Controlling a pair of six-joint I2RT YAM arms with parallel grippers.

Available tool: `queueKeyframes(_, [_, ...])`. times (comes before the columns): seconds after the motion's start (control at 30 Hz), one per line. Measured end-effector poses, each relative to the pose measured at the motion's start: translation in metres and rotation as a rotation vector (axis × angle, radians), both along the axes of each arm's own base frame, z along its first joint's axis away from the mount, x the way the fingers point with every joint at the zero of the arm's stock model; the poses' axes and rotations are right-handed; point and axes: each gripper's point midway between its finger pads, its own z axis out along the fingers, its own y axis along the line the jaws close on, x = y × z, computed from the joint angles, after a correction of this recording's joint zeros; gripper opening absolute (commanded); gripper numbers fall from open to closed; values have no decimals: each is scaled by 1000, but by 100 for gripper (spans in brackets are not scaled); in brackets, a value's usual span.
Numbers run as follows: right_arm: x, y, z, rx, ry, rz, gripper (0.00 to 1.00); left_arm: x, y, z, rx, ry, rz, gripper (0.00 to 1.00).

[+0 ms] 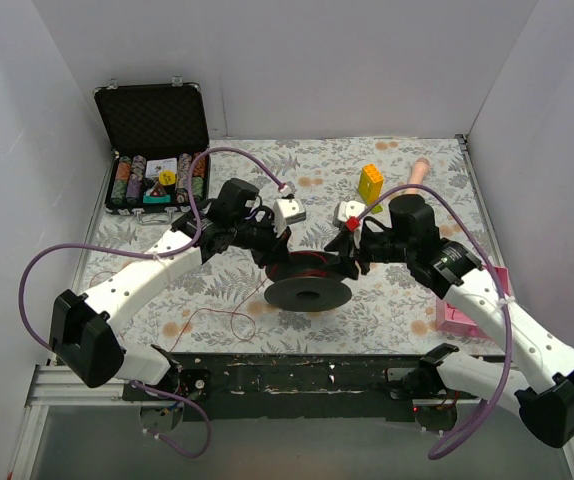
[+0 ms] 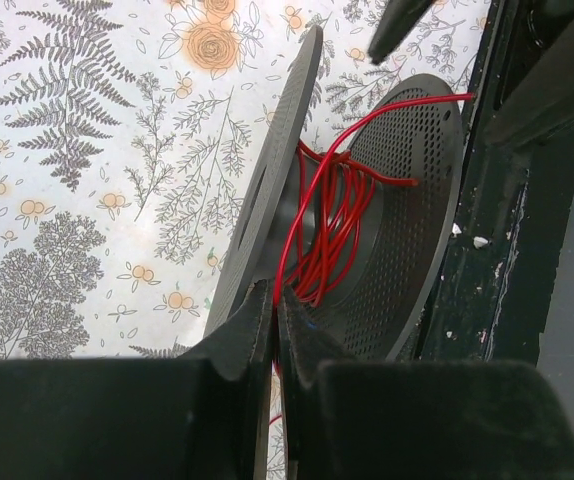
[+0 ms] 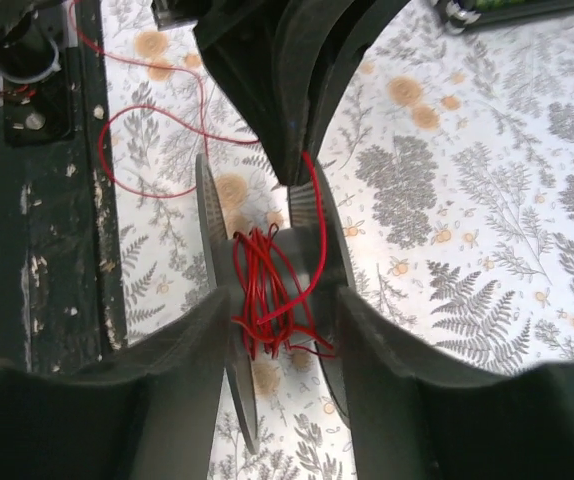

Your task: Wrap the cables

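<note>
Item: cables (image 3: 272,290), thin red wire, loosely wound on the core of a black spool (image 1: 309,292) at table centre. A loose strand trails toward 8 o'clock.
At the spool's 11 o'clock: left gripper (image 2: 277,325), fingers pressed together, pinching the wire.
At 1 o'clock: right gripper (image 3: 285,300), fingers apart, straddling the winding.

We see white shells on the left arm (image 1: 137,275) and the right arm (image 1: 497,310), with boxy black housings at the joints. A thick purple cable (image 1: 24,290) trails from each. The left gripper (image 2: 275,300) and right gripper (image 3: 285,300) have matte black fingers (image 3: 182,370). A red spot (image 1: 350,224) by the right wrist is possibly a clip.
</note>
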Motion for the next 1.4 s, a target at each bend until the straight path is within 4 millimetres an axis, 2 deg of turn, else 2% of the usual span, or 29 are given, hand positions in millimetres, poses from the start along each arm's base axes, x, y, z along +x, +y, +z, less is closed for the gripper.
queueKeyframes(0.03, [1, -1, 5, 14, -6, -20, 33, 0, 0, 0, -1, -2, 1, 0])
queueKeyframes(0.07, [1, -3, 8, 27, -6, -41, 31, 0, -1, 1, -2, -3, 1, 0])
queueKeyframes(0.13, [4, -5, 10, 42, 15, -86, 30, 0, -2, 1, -4, -3, -2, 0])
queueKeyframes(0.23, [9, -7, 2, 41, 74, -155, 29, -3, -4, 1, -3, -3, -9, 0])
queueKeyframes(0.37, [12, -12, -13, 34, 152, -223, 36, -4, -5, 0, -1, -3, -13, 0])
queueKeyframes(0.53, [11, -12, -14, 48, 189, -237, 45, -5, -5, 0, 1, -4, -16, 0])
queueKeyframes(0.67, [5, -10, -13, 61, 224, -215, 48, -7, -7, -1, 2, -8, -22, 0])
queueKeyframes(0.83, [6, -10, -17, 59, 261, -226, 45, -11, -12, -4, 16, -9, -36, 0])
queueKeyframes(1.0, [15, -20, -11, 83, 259, -288, 49, -15, -17, -9, 26, -8, -48, 0])
queueKeyframes(1.2, [9, -30, 8, 141, 256, -290, 54, -16, -22, -17, 61, -10, -44, 0])
queueKeyframes(1.4, [5, -31, 1, 132, 337, -305, 56, -18, -28, -14, 65, -30, -43, 0])
